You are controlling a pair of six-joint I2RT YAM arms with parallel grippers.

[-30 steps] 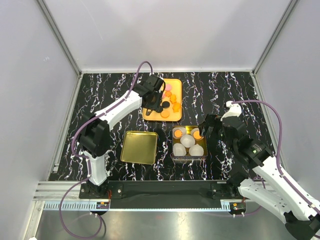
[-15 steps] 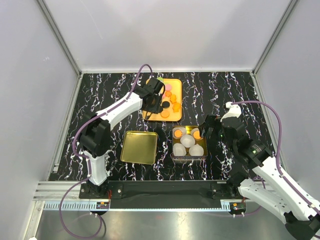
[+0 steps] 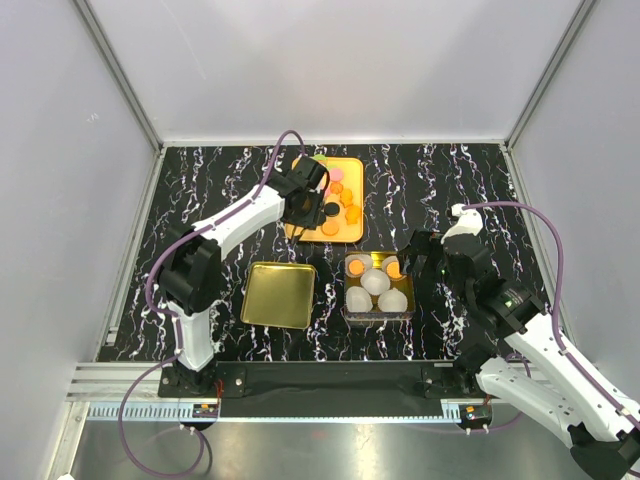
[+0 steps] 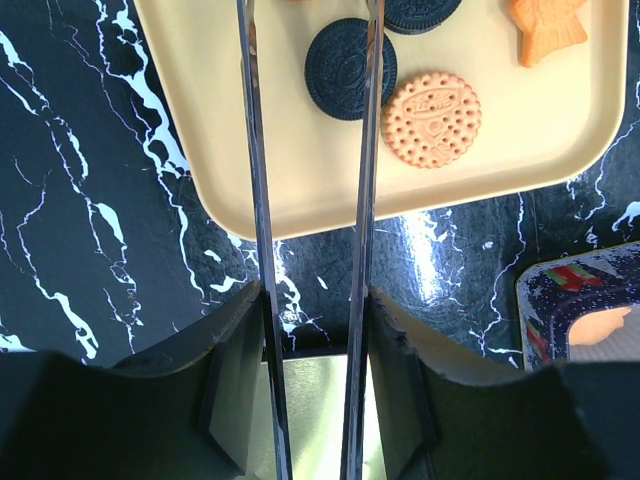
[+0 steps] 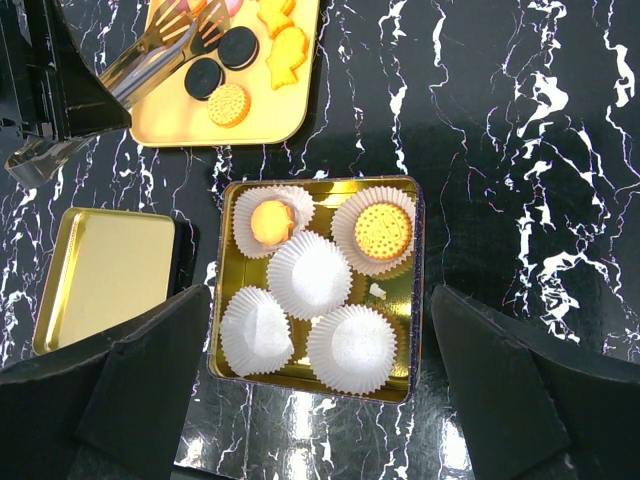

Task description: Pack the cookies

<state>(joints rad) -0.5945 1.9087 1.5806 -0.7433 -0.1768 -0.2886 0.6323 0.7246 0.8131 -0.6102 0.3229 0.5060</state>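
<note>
— Black tabletop (image 3: pixel 450 180) with white veins is filling the middle of the top view. What is lying on it?

— A yellow tray (image 3: pixel 350 170) is sitting at upper centre. Below it, at centre, a gold tin (image 5: pixel 414 300) is standing open. Its gold lid (image 3: pixel 278 294) is lying to the left of it, apart from it.

— Where are the hands hanging?

— The left hand (image 3: pixel 325 197) is reaching over the tray from the left. Its two long metal fingers (image 4: pixel 255 200) are running side by side with bare tray showing between them. The tips are passing out at the top of the wrist view, so I cannot tell whether they are pinching anything. The right hand (image 3: pixel 418 265) is hovering just right of the tin with its fingers spread wide, holding nothing.

— And inside the tin?

— Five white paper cups (image 5: pixel 313 273) are sitting in it. The two at the top of the right wrist view are each holding an orange disc; the other three are showing only paper.

— The cookies (image 3: pixel 340 205)?

— Most are lying on the tray. In the left wrist view a black one (image 4: pixel 345 68) is lying partly under the right finger. A round orange one (image 4: pixel 431 118) is lying just beside it, and a star-shaped orange one (image 4: pixel 548 25) is lying at upper right.
</note>
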